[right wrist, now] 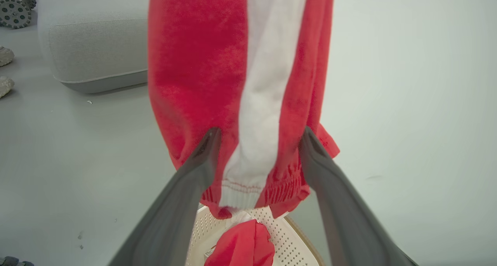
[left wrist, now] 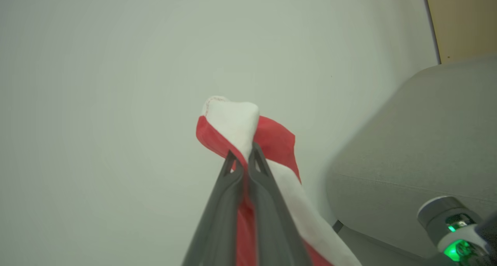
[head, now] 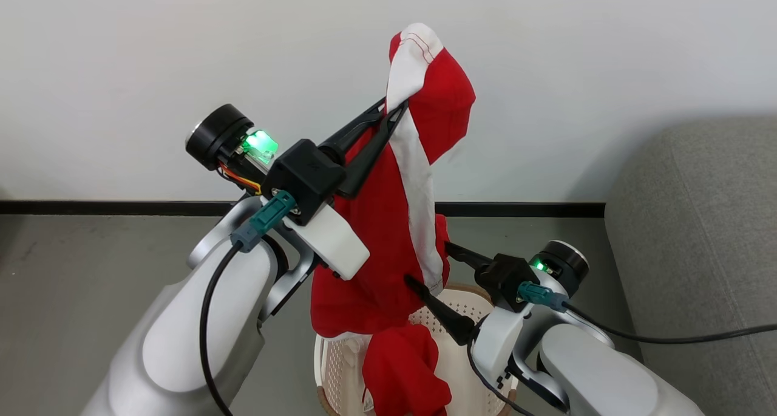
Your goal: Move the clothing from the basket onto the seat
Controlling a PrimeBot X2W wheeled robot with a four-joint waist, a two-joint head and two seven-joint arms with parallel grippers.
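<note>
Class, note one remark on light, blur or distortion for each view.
Head view: sharp, evenly lit, green lamp glaring. Left wrist view: soft, the seat blurred. Right wrist view: right gripper blurred and splayed, clothing fuzzy.

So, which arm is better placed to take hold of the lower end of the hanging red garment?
Right, I think. The right tool is open, with one finger on each side of the lower hem of the garment, above the basket. The left tool is shut on the upper end.
</note>
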